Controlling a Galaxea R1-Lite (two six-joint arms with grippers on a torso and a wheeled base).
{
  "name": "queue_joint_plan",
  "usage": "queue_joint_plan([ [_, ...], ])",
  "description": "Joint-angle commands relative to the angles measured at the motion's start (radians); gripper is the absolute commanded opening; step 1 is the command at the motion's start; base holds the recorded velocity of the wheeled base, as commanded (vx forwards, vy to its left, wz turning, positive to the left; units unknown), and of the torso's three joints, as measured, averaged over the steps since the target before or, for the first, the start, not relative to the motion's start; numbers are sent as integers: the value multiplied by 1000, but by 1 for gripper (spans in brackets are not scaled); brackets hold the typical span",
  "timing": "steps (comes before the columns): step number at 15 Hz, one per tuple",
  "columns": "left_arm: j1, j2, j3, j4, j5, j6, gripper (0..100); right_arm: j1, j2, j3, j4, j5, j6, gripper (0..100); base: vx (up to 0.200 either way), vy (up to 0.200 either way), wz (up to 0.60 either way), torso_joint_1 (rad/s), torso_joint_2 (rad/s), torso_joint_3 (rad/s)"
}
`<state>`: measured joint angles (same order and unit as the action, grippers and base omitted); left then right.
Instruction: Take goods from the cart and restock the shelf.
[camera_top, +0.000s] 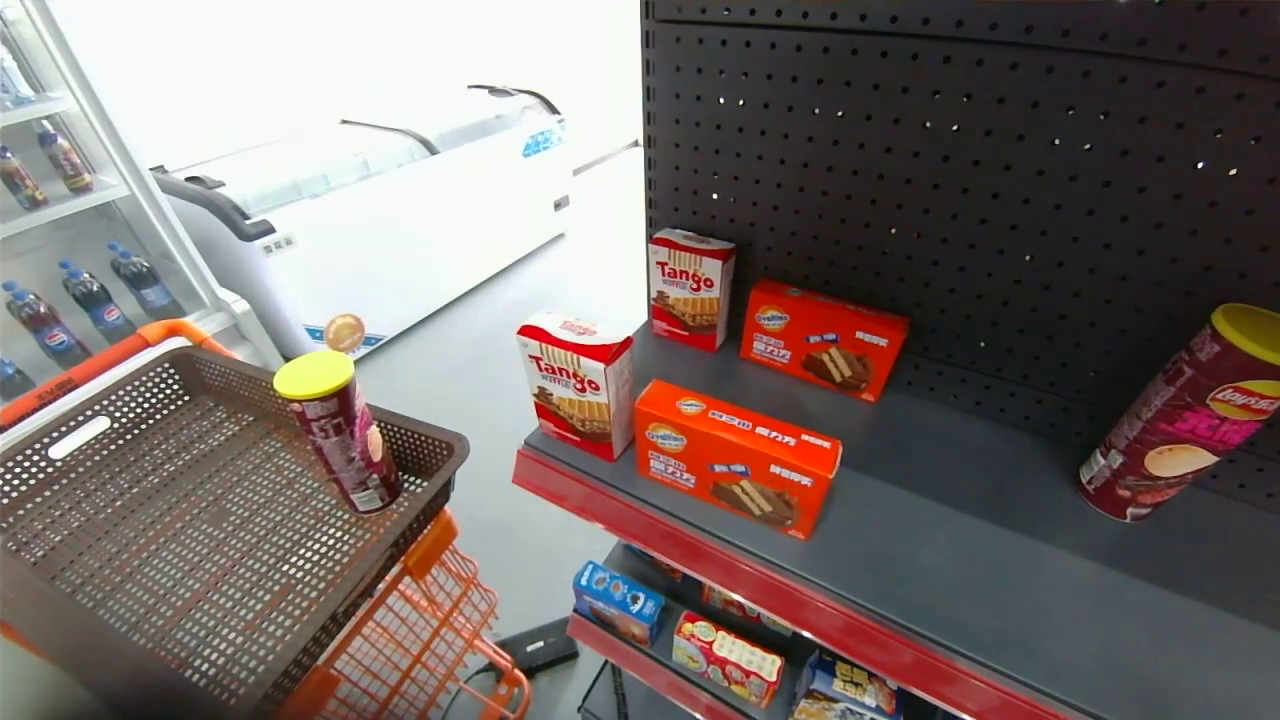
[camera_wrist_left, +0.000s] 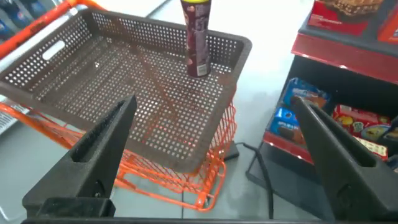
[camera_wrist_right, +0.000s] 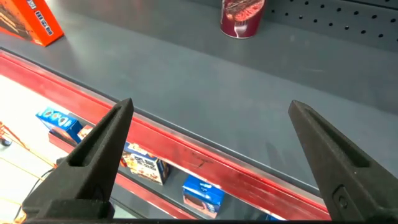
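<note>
1. Cart: a brown perforated basket sits on an orange wire cart. It holds one item, a chip can with a yellow lid. The can stands on its base near the basket's far corner, on the shelf side.
2. Shelf: a grey deck with a red front edge and a black pegboard behind it. Two wafer boxes and two orange boxes stand on it. One of each is at the front edge and one of each is further back.
3. A second chip can stands at the robot's right, close to the pegboard and well apart from the boxes.
4. Lower shelf: a blue box with other packets beside it.
5. Left claw: short of the basket, fingers spread wide, holding nothing. The can in the basket lies beyond the fingertips, not touched.
6. Right claw: above the shelf's front edge, fingers spread wide, empty. The second chip can is well beyond it.
7. Views compared: the head view shows both cans and all four boxes together, while the wrist views supply the claws. The head view also shows a chest freezer and a bottle cooler behind the cart.
</note>
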<state>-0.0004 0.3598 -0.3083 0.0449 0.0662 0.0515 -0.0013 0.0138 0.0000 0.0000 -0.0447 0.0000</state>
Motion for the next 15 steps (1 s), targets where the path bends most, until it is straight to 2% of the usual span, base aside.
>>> queue_joint_plan([
  [1, 68, 318, -100, -36, 7, -24, 100, 0, 2, 0, 0, 0, 0, 100, 0, 0, 0, 0, 0, 0],
  [2, 149, 424, -110, -91, -19, -2, 100, 0, 2, 0, 0, 0, 0, 100, 0, 0, 0, 0, 0, 0],
  [3, 178, 498, -115, -134, -68, 10, 100, 0, 2, 0, 0, 0, 0, 100, 0, 0, 0, 0, 0, 0],
  [4, 181, 554, -112, -160, -114, 10, 100, 0, 2, 0, 0, 0, 0, 100, 0, 0, 0, 0, 0, 0],
  [5, 177, 651, -98, -241, -137, 2, 100, 0, 2, 0, 0, 0, 0, 100, 0, 0, 0, 0, 0, 0],
  [6, 175, 737, -89, -341, -138, 1, 100, 1, 2, 0, 0, 0, 0, 100, 0, 0, 0, 0, 0, 0],
  [7, 174, 823, -61, -459, -141, 16, 100, 0, 2, 0, 0, 0, 0, 100, 0, 0, 0, 0, 0, 0],
  [8, 172, 903, -37, -566, -140, 45, 100, 0, 2, 0, 0, 0, 0, 100, 0, 0, 0, 0, 0, 0],
  [9, 174, 941, -34, -620, -140, 64, 100, 0, 2, 0, 0, 0, 0, 100, 0, 0, 0, 0, 0, 0],
  [10, 177, 1067, -14, -820, -140, 113, 100, 0, 2, 0, 0, 0, 0, 100, 0, 0, 0, 0, 0, 0],
  [11, 177, 1067, -14, -820, -140, 113, 100, 0, 2, 0, 0, 0, 0, 100, 0, 0, 0, 0, 0, 0],
  [12, 192, 1232, 0, -1056, -140, 117, 100, 0, 2, 0, 0, 0, 0, 100, 0, 0, 0, 0, 0, 0],
  [13, 195, 1248, -2, -1076, -140, 117, 100, 0, 2, 0, 0, 0, 0, 100, 0, 0, 0, 0, 0, 0],
  [14, 204, 1340, -11, -1175, -140, 119, 100, 0, 2, 0, 0, 0, 0, 100, 0, 0, 0, 0, 0, 0],
  [15, 206, 1375, -18, -1209, -140, 122, 100, 0, 2, 0, 0, 0, 0, 100, 0, 0, 0, 0, 0, 0],
])
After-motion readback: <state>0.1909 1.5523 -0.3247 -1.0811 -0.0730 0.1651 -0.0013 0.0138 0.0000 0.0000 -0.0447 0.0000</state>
